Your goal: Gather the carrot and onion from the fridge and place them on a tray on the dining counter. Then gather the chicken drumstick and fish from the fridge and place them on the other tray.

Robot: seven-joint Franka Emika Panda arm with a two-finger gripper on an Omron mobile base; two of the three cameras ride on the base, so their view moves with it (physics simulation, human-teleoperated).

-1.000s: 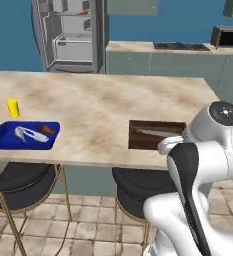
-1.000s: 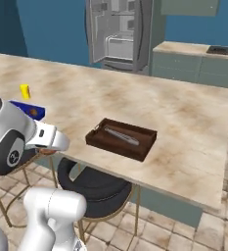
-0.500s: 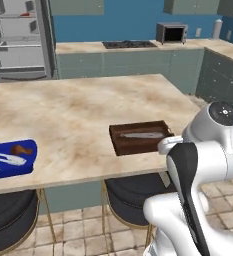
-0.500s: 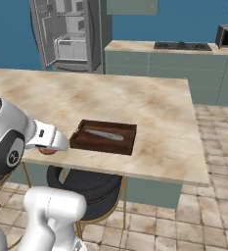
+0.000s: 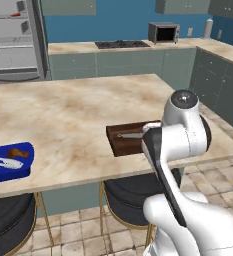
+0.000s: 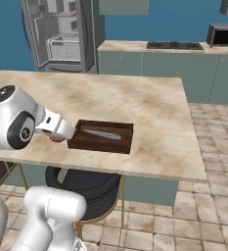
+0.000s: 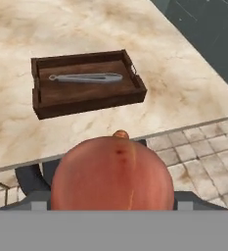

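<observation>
Kitchen: fridge, stove, microwave, seemingly domestic.

At the lower centre of the hand view the onion is showing reddish-brown with a darker streak. The tray above it is showing dark brown, carrying silvery grey tongs. The worktop is showing beige marbled with tan. At the left edge, a second tray is showing bright blue. The back wall is showing deep blue.
</observation>
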